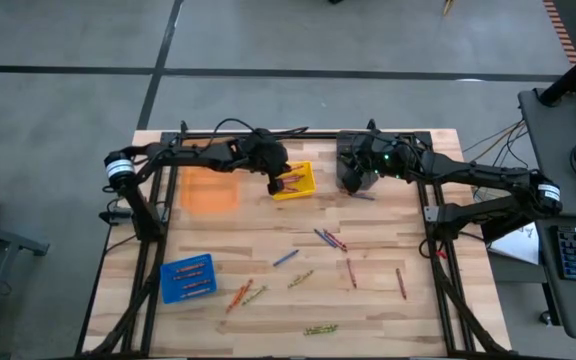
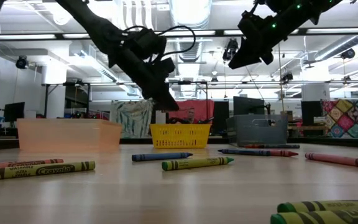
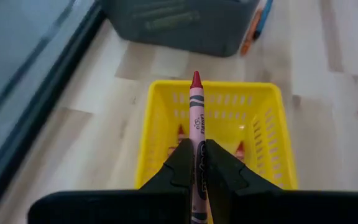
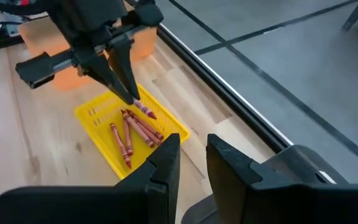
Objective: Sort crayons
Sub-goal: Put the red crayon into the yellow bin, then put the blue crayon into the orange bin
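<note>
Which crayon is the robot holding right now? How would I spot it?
Find the yellow bin at the table's far edge. The left gripper hangs just above it, shut on one red crayon. Other red crayons lie flat inside the bin or on the table; this one is pinched between fingers.

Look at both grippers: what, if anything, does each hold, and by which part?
The left gripper pinches a red crayon by its lower half, tip pointing out over the yellow bin. The right gripper holds nothing.
</note>
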Controlling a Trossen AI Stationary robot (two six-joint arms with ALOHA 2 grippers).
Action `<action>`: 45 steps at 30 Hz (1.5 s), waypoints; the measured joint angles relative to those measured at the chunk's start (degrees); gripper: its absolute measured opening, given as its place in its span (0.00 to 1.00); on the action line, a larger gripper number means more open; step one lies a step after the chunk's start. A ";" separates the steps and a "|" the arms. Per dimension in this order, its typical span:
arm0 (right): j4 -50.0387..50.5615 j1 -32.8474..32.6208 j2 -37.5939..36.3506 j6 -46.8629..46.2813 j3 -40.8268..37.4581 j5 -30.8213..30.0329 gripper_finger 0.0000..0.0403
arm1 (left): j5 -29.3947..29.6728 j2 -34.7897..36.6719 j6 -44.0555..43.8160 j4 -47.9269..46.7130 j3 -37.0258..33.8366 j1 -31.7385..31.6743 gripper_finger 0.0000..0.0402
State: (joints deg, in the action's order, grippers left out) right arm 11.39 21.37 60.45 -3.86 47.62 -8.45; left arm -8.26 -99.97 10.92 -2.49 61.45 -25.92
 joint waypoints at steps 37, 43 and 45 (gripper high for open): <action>3.37 0.00 0.00 -0.17 -0.07 0.00 0.17 | -0.12 -4.34 -8.49 -0.72 0.02 0.42 0.08; 3.37 0.00 0.00 -0.15 -0.07 0.00 0.17 | -0.10 -4.34 -8.44 -0.73 0.02 0.42 0.14; 3.37 0.00 0.00 -0.15 -0.07 0.00 0.17 | -0.10 -4.34 -8.42 -0.63 0.02 0.42 0.16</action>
State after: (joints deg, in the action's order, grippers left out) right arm 14.76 21.37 60.45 -4.01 47.55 -8.45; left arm -8.35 -104.31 2.50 -3.12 61.47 -25.50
